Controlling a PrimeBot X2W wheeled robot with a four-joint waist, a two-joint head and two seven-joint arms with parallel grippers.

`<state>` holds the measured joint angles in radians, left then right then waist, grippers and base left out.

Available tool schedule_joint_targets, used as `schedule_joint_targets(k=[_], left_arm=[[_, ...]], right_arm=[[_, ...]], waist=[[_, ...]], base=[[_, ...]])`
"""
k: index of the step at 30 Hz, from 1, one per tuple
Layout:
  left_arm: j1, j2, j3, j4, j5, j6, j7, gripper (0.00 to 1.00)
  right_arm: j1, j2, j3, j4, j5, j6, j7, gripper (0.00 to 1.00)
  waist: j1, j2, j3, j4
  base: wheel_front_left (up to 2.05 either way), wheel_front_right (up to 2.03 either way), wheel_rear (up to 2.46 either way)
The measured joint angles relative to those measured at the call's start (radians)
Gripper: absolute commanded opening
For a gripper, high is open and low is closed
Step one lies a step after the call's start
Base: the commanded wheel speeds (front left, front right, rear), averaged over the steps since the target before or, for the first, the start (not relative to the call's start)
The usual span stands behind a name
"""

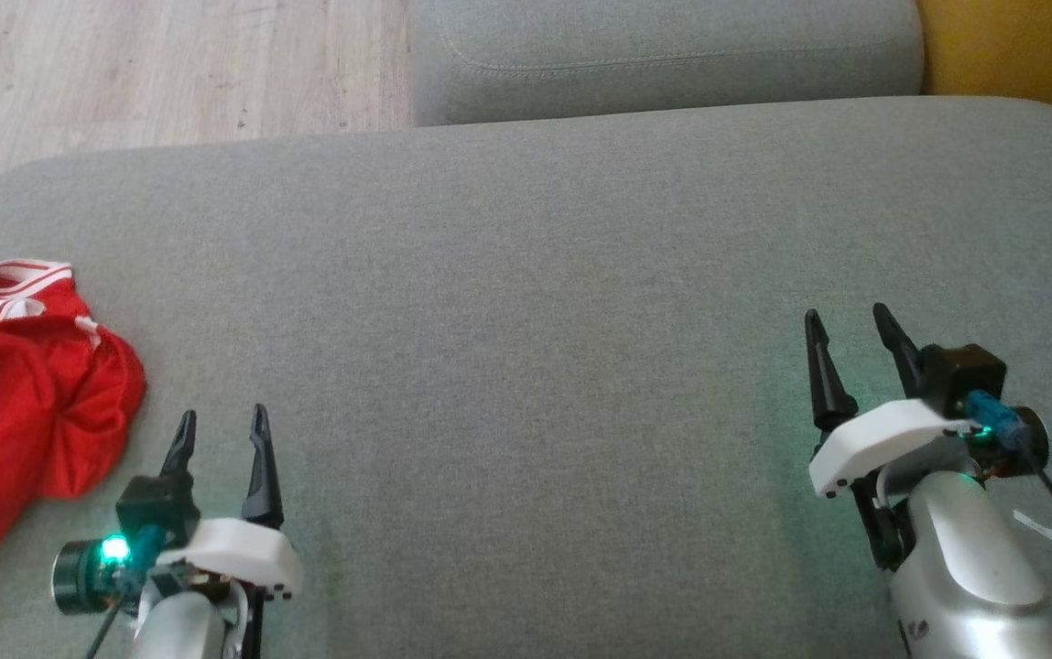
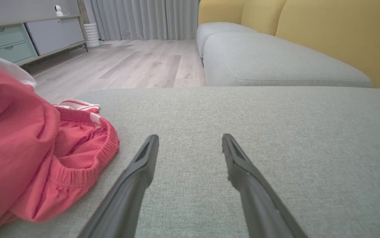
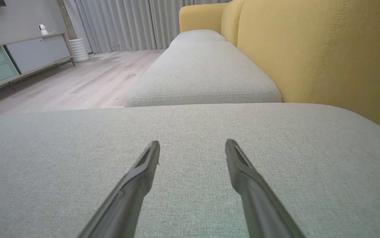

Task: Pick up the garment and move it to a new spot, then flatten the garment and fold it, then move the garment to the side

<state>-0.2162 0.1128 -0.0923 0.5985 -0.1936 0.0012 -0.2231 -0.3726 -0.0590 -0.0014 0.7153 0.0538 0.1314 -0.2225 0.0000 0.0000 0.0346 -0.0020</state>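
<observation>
Well, both claws sit nearest me, spread wide and empty: my left gripper at seven o'clock, my right gripper at four. The red garment lies bunched at nine o'clock, just beside the left gripper and running past the edge of my head view. I worry a pinch into that heap would catch one layer only, or drag it off the rounded rim. The grey cushion is flat woven fabric. Beyond it come a second seat cushion at twelve, pale wood floor at eleven and a yellow backrest at two.
</observation>
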Motion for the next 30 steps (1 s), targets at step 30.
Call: schedule_joint_targets(k=[30], left_arm=[[-0.002, -0.032, 0.07, 0.007, 0.126, -0.028, -0.028, 1.0]], right_arm=[[-0.004, 0.002, 0.129, 0.03, -0.004, 0.0, -0.026, 1.0]], waist=[[0.0, 0.0, 0.003, 0.368]], base=[[0.0, 0.0, 0.0]])
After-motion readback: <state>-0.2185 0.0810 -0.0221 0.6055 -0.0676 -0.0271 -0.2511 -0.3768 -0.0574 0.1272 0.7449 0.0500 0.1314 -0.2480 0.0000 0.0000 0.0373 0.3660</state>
